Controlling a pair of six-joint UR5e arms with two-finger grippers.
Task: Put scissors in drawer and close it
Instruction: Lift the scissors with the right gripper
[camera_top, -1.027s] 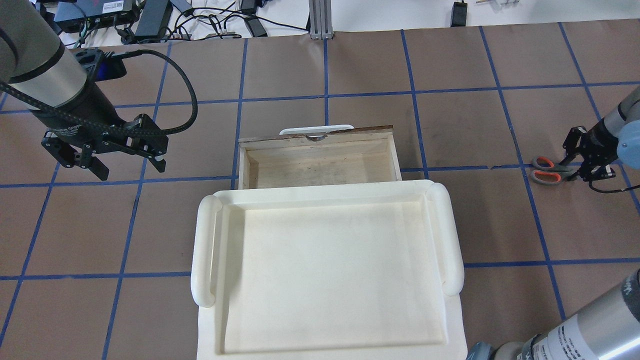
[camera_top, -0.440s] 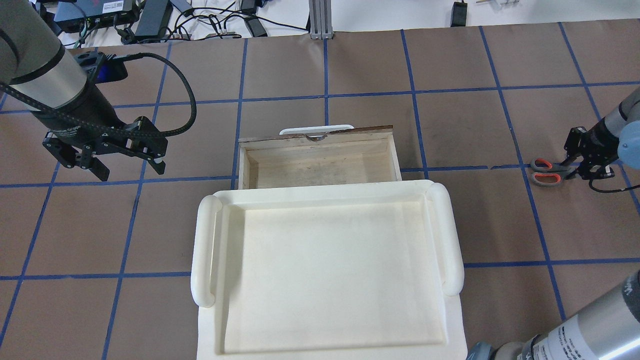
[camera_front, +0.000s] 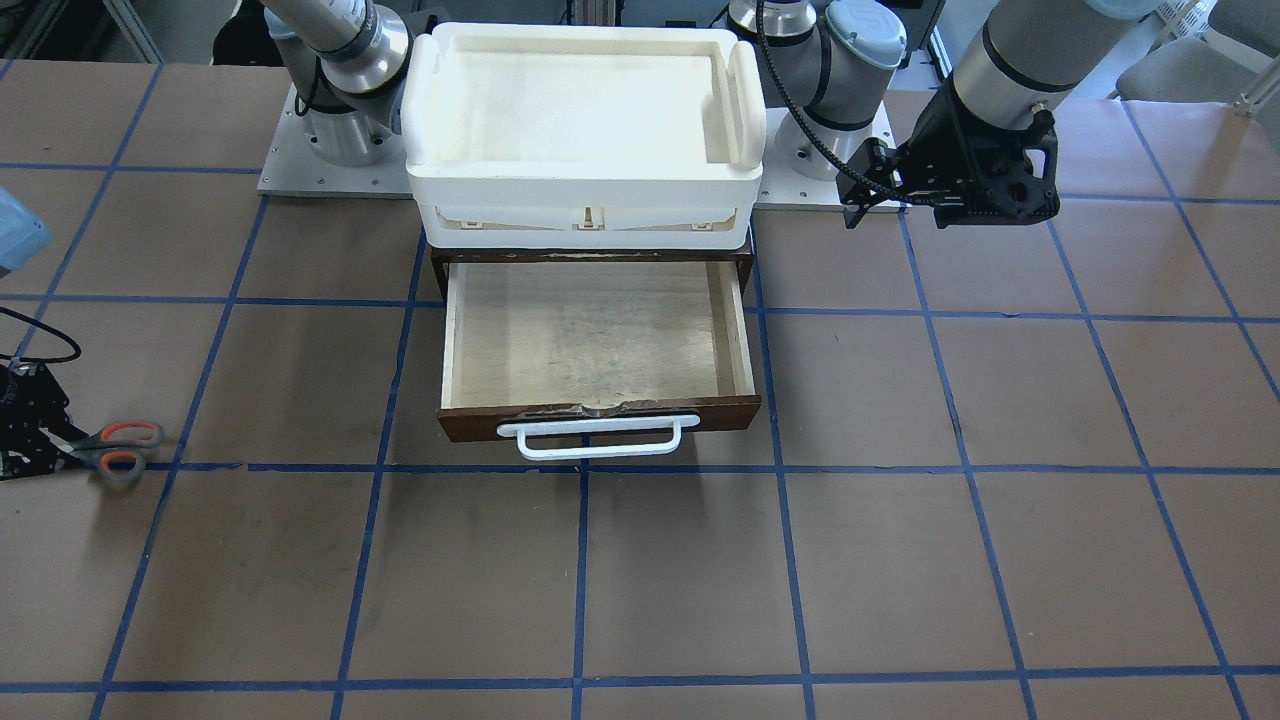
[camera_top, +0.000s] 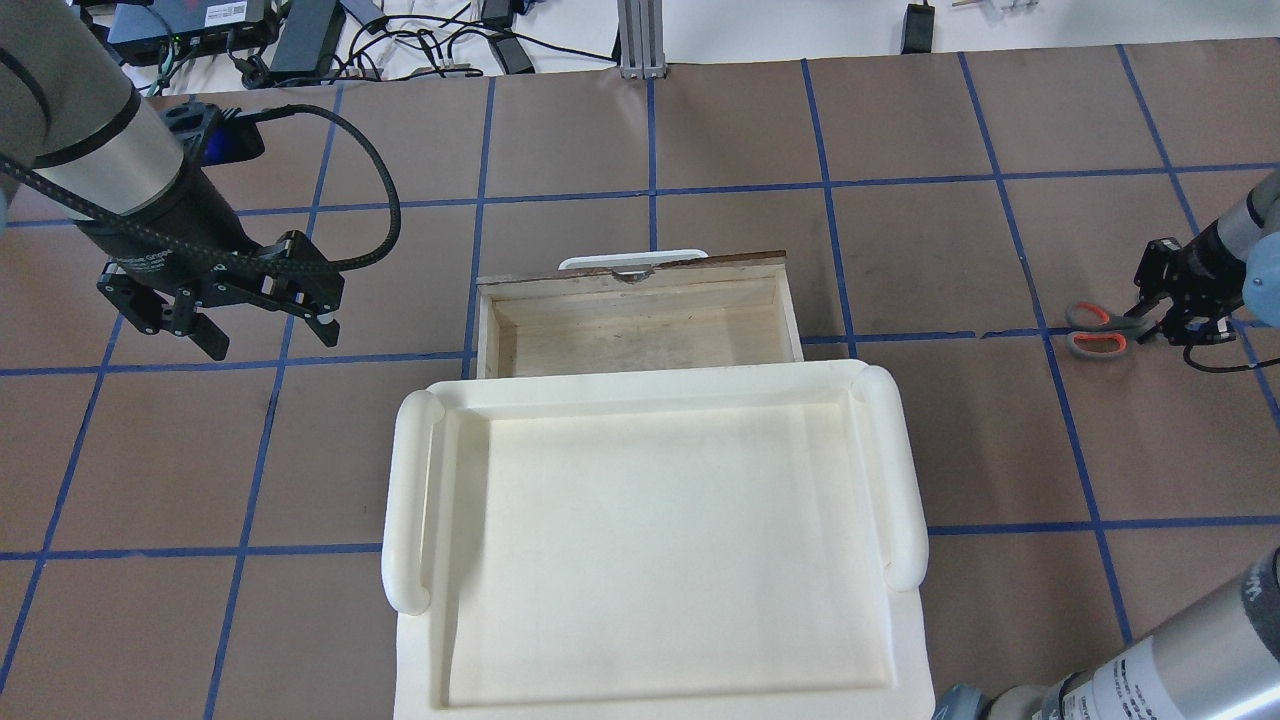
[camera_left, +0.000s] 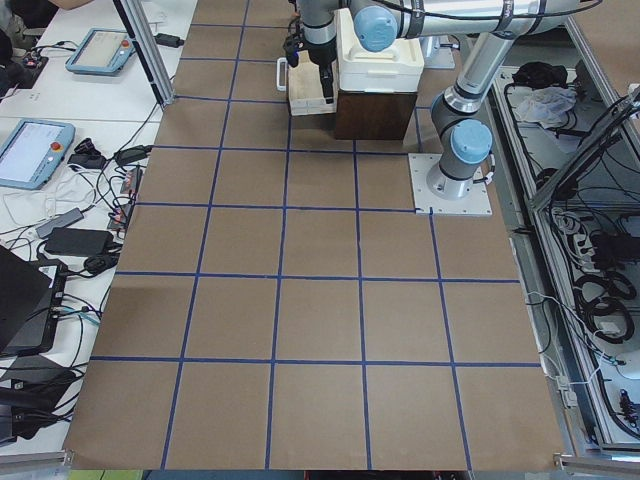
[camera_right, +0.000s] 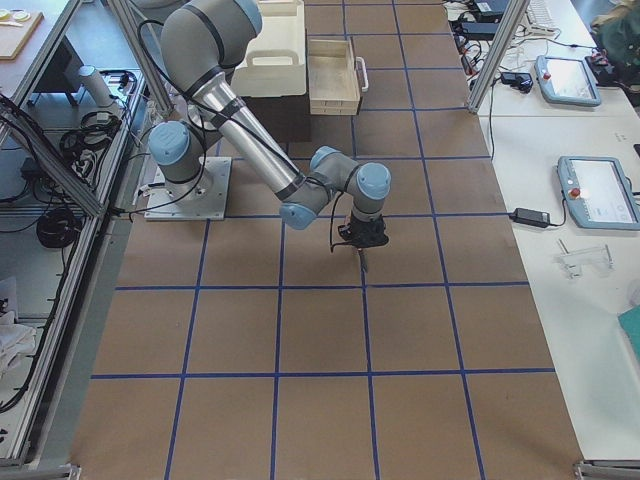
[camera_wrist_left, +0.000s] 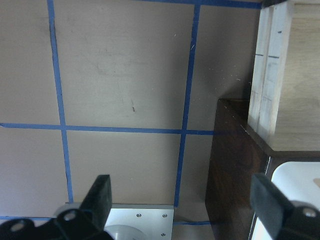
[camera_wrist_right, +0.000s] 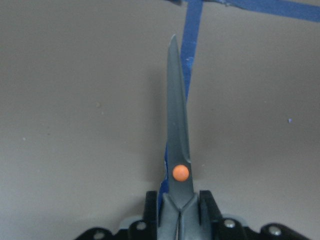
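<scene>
The scissors (camera_top: 1096, 330), grey handles with orange-red linings, are at the table's far right, low over the brown surface. My right gripper (camera_top: 1165, 322) is shut on them near the pivot. In the right wrist view the dark blade (camera_wrist_right: 177, 125) sticks out from between the closed fingers (camera_wrist_right: 150, 212). In the front-facing view the scissors (camera_front: 118, 447) show at the left edge. The drawer (camera_top: 640, 335) stands pulled out and empty, with a pale plywood interior (camera_front: 595, 335) and a white bar handle (camera_front: 598, 437). My left gripper (camera_top: 270, 330) is open and empty, left of the drawer, above the table.
A large white tray (camera_top: 905, 470) sits on top of the dark cabinet (camera_wrist_left: 235, 170) that the drawer slides out of. Blue tape lines grid the brown table. Cables and power bricks (camera_top: 300, 35) lie beyond the far edge.
My right gripper has shifted slightly toward the far side with the scissors in it. My left gripper has sunk a little.
</scene>
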